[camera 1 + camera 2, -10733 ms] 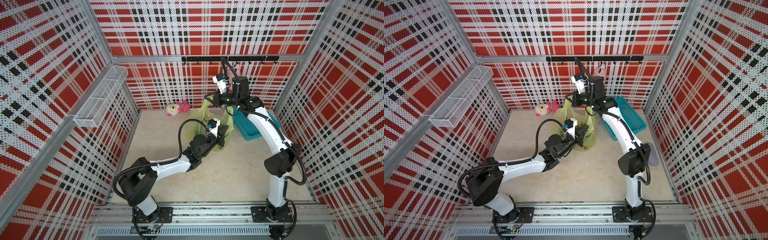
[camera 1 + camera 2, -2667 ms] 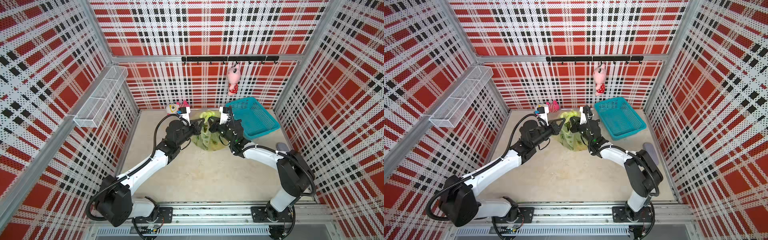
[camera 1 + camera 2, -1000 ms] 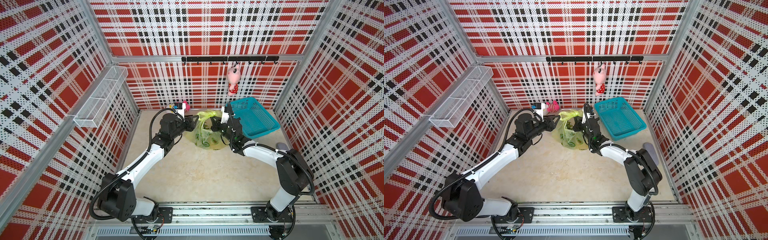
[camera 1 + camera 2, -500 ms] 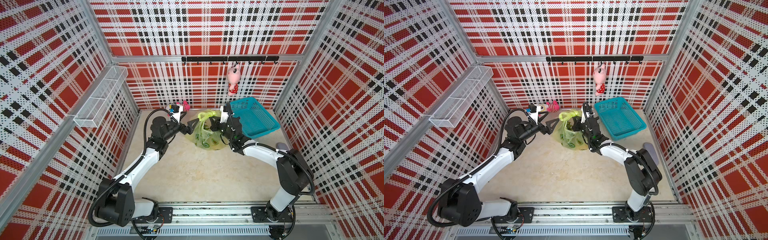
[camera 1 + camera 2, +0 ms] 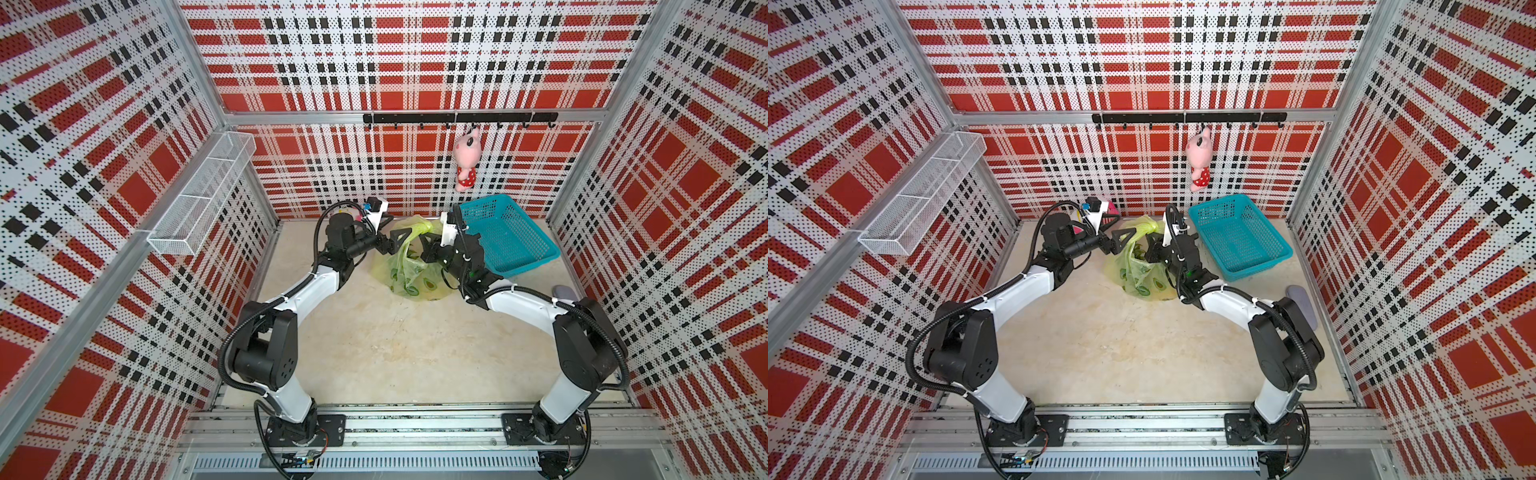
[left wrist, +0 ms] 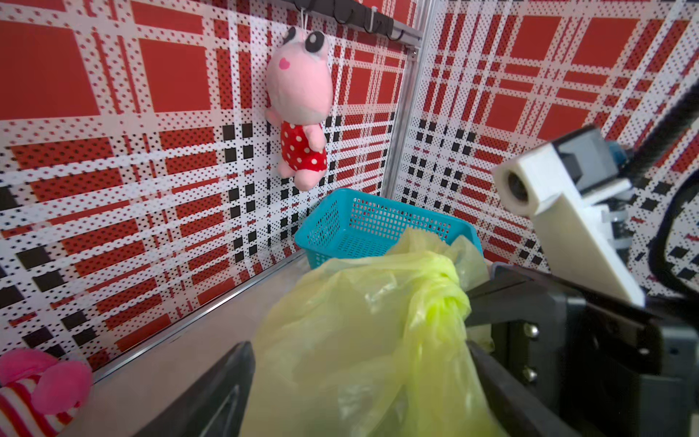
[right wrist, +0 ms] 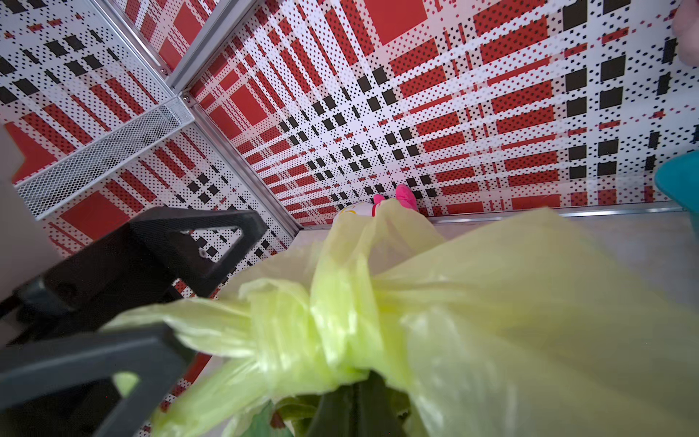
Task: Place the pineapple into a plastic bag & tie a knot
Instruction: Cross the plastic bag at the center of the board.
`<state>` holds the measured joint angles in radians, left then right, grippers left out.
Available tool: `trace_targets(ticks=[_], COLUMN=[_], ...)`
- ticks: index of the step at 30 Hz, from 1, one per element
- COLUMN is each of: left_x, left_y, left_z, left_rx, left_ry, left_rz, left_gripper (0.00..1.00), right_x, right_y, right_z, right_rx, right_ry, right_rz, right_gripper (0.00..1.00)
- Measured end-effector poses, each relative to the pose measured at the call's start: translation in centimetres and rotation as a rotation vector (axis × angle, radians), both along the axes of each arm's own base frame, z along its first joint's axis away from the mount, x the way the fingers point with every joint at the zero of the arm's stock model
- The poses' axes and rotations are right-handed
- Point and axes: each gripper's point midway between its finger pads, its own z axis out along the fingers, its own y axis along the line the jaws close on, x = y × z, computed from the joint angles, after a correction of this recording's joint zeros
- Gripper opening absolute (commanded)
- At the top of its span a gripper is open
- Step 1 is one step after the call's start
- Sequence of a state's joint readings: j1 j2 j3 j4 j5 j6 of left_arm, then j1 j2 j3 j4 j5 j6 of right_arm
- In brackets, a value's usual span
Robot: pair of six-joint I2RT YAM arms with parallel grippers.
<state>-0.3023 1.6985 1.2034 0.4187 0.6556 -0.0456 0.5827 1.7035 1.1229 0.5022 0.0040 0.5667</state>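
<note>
The yellow-green plastic bag (image 5: 409, 272) (image 5: 1138, 272) stands on the floor near the back wall, between my two arms. Its handles are bunched into a knot (image 5: 417, 227) (image 7: 302, 321) on top. The pineapple is inside the bag, and only dark green leaves show through the plastic (image 5: 411, 252). My left gripper (image 5: 394, 243) (image 6: 359, 389) is open, its jaws wide apart on either side of loose bag plastic beside the knot. My right gripper (image 5: 428, 246) (image 7: 350, 408) is shut on bag plastic just under the knot, on its other side.
A teal mesh basket (image 5: 511, 237) sits right of the bag, close behind my right wrist. A pink plush (image 5: 467, 160) hangs from the hook rail above it. A striped pink plush (image 6: 41, 386) lies at the back wall behind my left arm. A wire shelf (image 5: 199, 208) juts from the left wall.
My left gripper has opened wide, letting go of the bag handle. It drew back to the left, then returned to the knot with its jaws open. The right arm has moved down.
</note>
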Motion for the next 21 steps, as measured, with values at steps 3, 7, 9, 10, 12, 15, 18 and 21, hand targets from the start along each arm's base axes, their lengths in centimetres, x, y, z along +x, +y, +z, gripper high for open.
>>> trace_targets(ticks=[3, 7, 9, 10, 12, 15, 18, 21], left_x=[-0.1, -0.4, -0.5, -0.6, -1.2, -2.9, -5.4, -7.4], left_y=[-0.4, -0.6, -0.7, -0.7, -0.6, -0.2, -0.1, -0.3], left_z=[-1.5, -1.9, -1.8, -1.7, -1.3, -0.8, 0.2, 0.4], left_rx=[0.01, 0.009, 0.006, 0.005, 0.003, -0.003, -0.018, -0.035], left_ry=[0.035, 0.054, 0.054, 0.055, 0.054, 0.055, 0.048, 0.056], left_rz=[-0.034, -0.061, -0.068, -0.067, -0.059, -0.03, -0.007, 0.012], left_gripper=[0.24, 0.0, 0.0, 0.0, 0.0, 0.0, 0.0, 0.0], right_x=[0.2, 0.3, 0.3, 0.3, 0.3, 0.1, -0.4, -1.0], right_y=[-0.2, -0.4, -0.5, -0.5, -0.5, -0.2, 0.5, 1.1], right_z=[0.0, 0.0, 0.0, 0.0, 0.0, 0.0, 0.0, 0.0], right_rx=[0.0, 0.003, 0.005, 0.005, 0.008, 0.012, 0.016, 0.023], right_ry=[0.0, 0.002, 0.003, 0.003, 0.005, 0.007, 0.01, 0.013], right_rz=[-0.005, -0.006, -0.002, 0.001, 0.012, 0.038, 0.085, 0.135], right_gripper=[0.0, 0.0, 0.0, 0.0, 0.0, 0.0, 0.0, 0.0])
